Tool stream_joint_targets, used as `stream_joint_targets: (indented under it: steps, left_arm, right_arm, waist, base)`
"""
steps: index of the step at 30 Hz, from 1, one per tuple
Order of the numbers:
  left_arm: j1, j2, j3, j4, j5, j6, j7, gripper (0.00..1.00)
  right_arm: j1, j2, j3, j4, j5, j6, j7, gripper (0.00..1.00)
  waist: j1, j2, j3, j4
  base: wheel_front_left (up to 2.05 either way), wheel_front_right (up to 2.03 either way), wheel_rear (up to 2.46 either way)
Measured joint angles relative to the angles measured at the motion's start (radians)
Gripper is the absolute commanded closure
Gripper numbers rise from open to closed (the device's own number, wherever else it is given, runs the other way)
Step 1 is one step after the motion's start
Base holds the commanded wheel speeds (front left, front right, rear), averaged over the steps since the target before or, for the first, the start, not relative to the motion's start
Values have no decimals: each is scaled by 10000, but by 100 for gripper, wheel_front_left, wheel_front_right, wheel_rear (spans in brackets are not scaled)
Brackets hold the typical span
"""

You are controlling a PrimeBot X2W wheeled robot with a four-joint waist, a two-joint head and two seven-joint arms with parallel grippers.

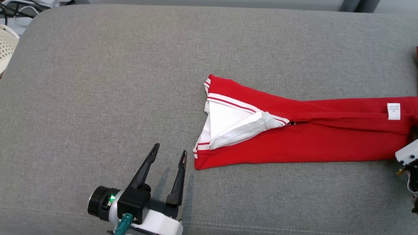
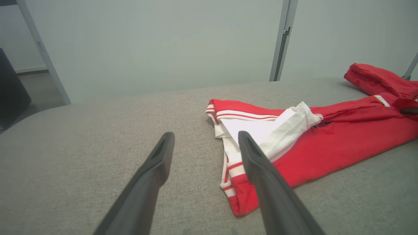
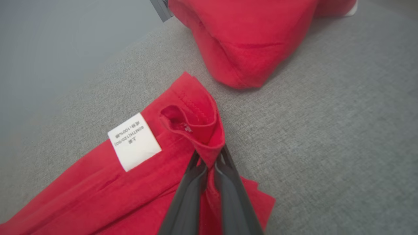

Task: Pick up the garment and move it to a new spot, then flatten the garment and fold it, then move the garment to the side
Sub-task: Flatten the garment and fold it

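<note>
While the right gripper (image 3: 210, 160) pinches the garment (image 1: 310, 143) at its hem, the left gripper (image 1: 170, 148) gapes wide. It hovers near the cushion's (image 1: 98, 81) front edge.

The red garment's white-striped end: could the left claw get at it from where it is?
Probably yes. The open left claw is just beside the red fabric garment's white-striped end, with bare grey fabric cushion between them and nothing blocking the way.
</note>
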Motion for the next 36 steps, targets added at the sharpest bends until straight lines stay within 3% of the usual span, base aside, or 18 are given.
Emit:
stream_joint_targets:
  steps: [6,17,22,27,36]
  left_arm:
    - [0,-2,-52,-12,-221,31,0,0]
    - [60,-8,-111,-19,-740,376,0,0]
    - [255,-4,-155,-21,-849,424,0,0]
    - [306,-4,-228,-132,-982,546,0,0]
    - [425,-2,-313,-268,-1087,644,0,0]
  right_arm:
    - [339,96,58,-976,811,0,-150,100]
    - [1922,663,1442,-5233,2767,-4,698,100]
    - [2425,1024,2038,-6410,2951,-4,936,100]
    - [2601,1570,2284,-6821,2986,-4,980,100]
    - [2445,2284,2332,-6381,2656,-4,748,100]
  waist:
    - [0,0,-344,-122]
    - [0,0,-1210,-97]
    - [0,0,-1420,233]
    - [-1,0,-1596,715]
    - [0,0,-1600,1743]
  base:
    - [0,0,0]
    - [0,0,0]
    - [0,0,0]
    - [0,0,0]
    - [0,0,0]
